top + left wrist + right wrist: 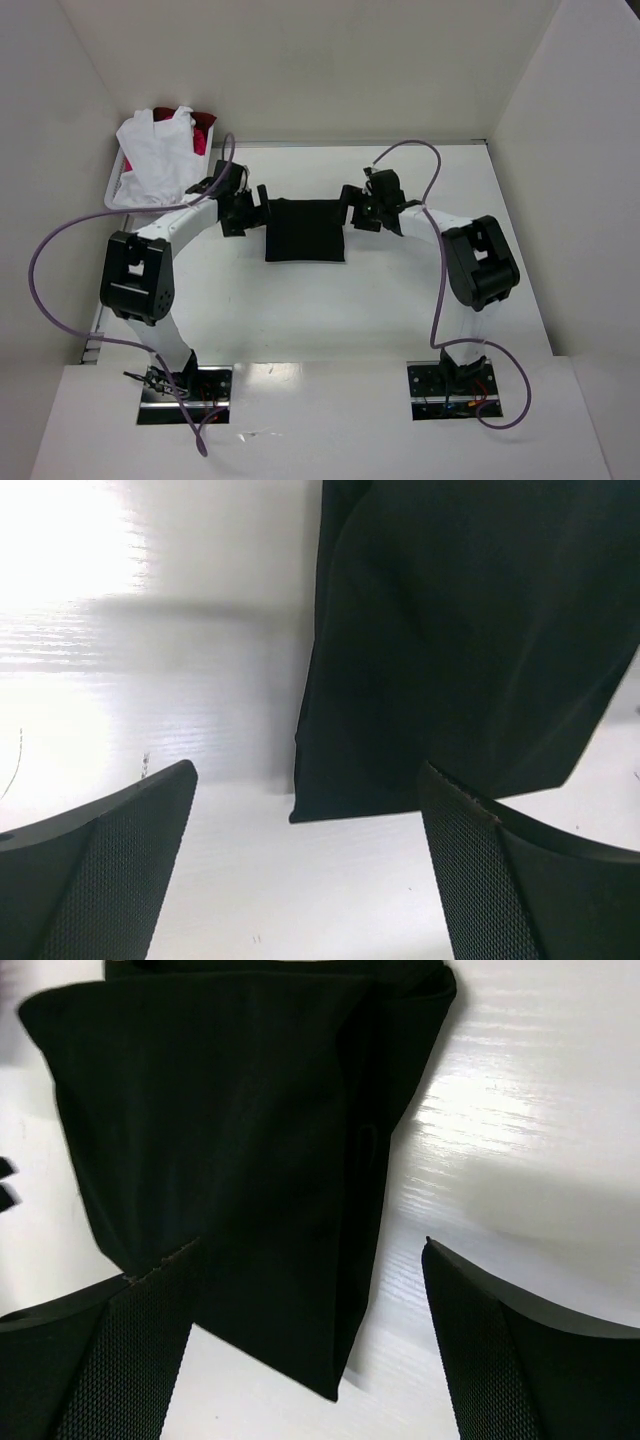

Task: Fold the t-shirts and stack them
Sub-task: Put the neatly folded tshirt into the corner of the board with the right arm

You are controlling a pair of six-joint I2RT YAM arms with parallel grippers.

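- Top view: a black t-shirt (305, 230) lies folded into a compact rectangle at the middle of the white table (300, 310). The left gripper (258, 208) is just beside its left edge and the right gripper (350, 208) just beside its right edge. Whether either one touches the cloth is hard to tell from this height.
- At the far left corner a white basket (112, 195) holds a crumpled white t-shirt (155, 150), with a red t-shirt (205, 130) showing behind it.
- Left wrist view: the left gripper (310, 880) is spread wide and grips nothing. One finger (120, 870) is over bare table (150, 630) and the other is over the near edge of the black t-shirt (460, 630), whose folded corner lies between them.
- Right wrist view: the right gripper (310, 1360) is also spread wide with nothing clamped. The black t-shirt (230, 1140) shows layered folds along its right side. One finger (110, 1360) overlaps the cloth and the other is over the table.
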